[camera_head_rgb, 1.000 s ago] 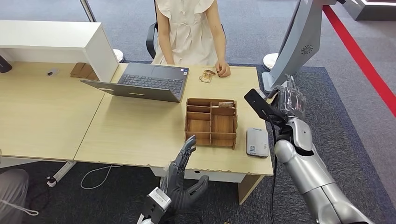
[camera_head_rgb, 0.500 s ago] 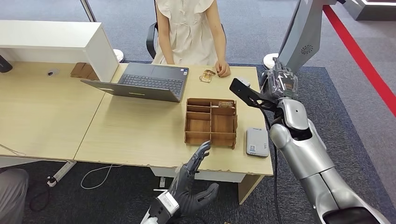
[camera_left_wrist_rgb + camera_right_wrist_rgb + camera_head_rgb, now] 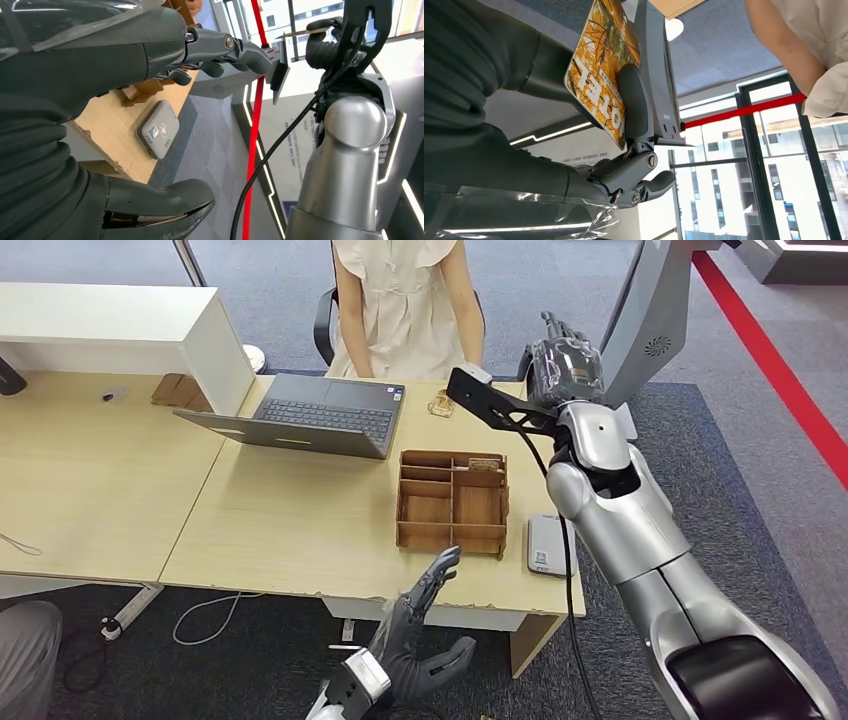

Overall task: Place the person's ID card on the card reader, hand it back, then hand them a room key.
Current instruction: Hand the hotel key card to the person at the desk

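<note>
1. The left hand is seen below the counter's near edge, in front of the wooden organiser; its fingers are spread and nothing is held.
2. In the left wrist view, the card reader is seen lying flat near the counter's corner, apart from the left hand.
3. A small card lies on the counter's far edge, beside the laptop and in front of the person; its print cannot be made out.
4. The card reader is partly covered by the right arm in the head view.
5. The right hand is raised over the counter's far right corner, towards the person.
6. In the right wrist view, an orange patterned card is seen pinched between the thumb and the fingers of the right hand; one finger is pressed flat on its printed face.
7. Whether this is the ID card or a room key cannot be told; its lettering is partly covered by that finger, and in the head view all but a pale edge of the card is hidden behind the hand and the black wrist bracket.
</note>
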